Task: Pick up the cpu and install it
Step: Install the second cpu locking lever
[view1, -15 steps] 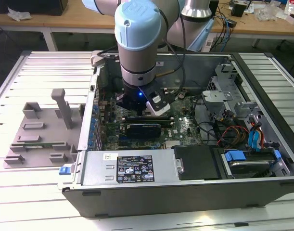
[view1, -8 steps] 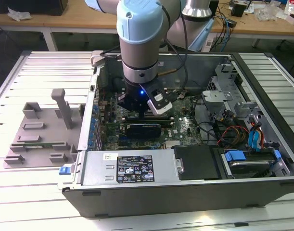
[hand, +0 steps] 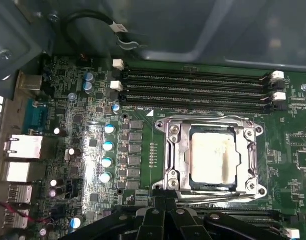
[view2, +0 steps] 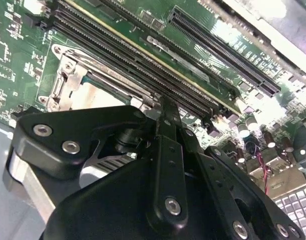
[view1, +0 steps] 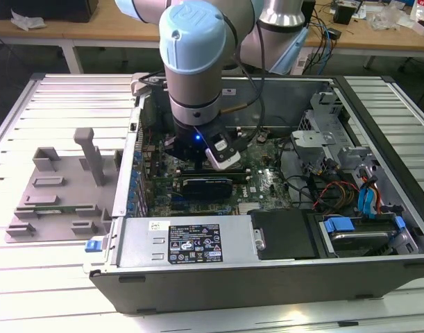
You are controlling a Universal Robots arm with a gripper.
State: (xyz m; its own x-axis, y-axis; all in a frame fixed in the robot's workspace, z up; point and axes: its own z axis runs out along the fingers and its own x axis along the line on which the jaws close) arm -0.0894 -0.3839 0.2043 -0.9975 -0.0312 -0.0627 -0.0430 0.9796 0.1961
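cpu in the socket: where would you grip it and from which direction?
Come straight down from above. The cpu lies flat, silvery top up, inside the socket frame, whose metal bracket rings all four edges, so a side approach looks blocked. Probably pinch two opposite edges of the raised lid. The gripper hovers beside the frame's edge.

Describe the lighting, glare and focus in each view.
Exterior view: even room light, the open computer case sharp, a blue light glowing on the arm's wrist. First wrist view: bright glare on the cpu and the capacitors beside it, corners dim. Second wrist view: the gripper looms dark and soft, the motherboard washed out toward one corner.
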